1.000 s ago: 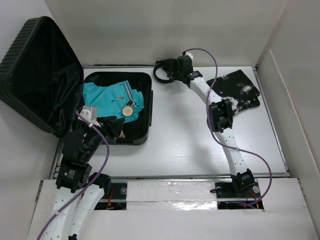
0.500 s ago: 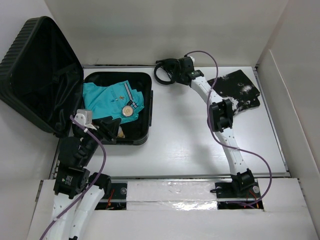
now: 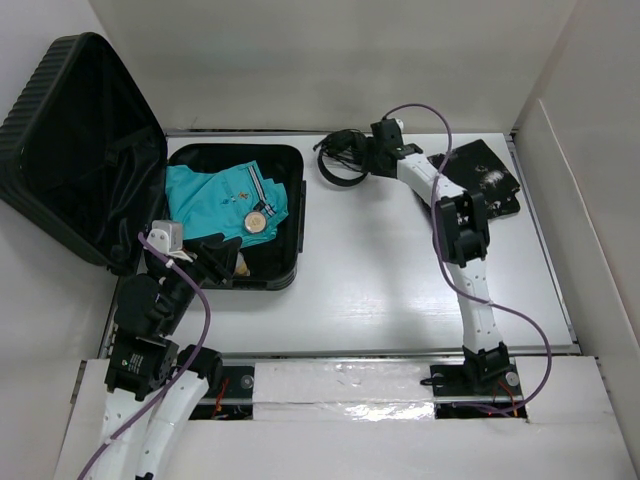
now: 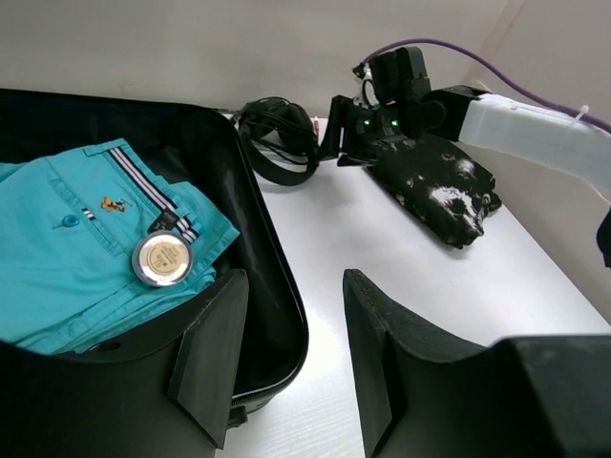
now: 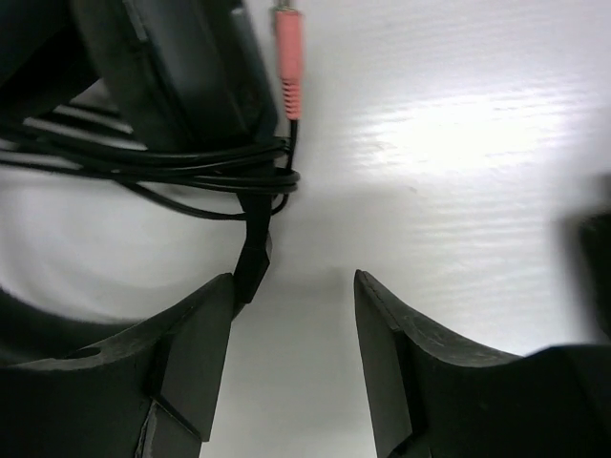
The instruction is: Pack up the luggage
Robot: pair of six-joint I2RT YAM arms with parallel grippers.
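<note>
The luggage, a black ribbed suitcase, lies open: lid [image 3: 80, 150] propped up at left, base [image 3: 290, 265] flat on the table. In the base lie a teal shirt [image 3: 210, 195] and a round compact [image 3: 256, 222]; both show in the left wrist view, the shirt [image 4: 67, 258] and the compact [image 4: 159, 258]. My left gripper [image 3: 218, 262] is open and empty over the base's near left part. Black headphones [image 3: 340, 162] with a coiled cable [image 5: 191, 170] and pink plug [image 5: 286, 57] lie at the back. My right gripper [image 5: 293, 281] is open just right of them, one finger [image 5: 200, 334] touching the headband.
A folded black cloth with white pattern [image 3: 485, 180] lies at the back right, under the right arm; it also shows in the left wrist view [image 4: 439, 186]. White walls enclose the table on the left, back and right.
My right arm has swung to the right, and the headphones have shifted slightly right and nearer with it. My left gripper has drawn back a little toward the near left.
</note>
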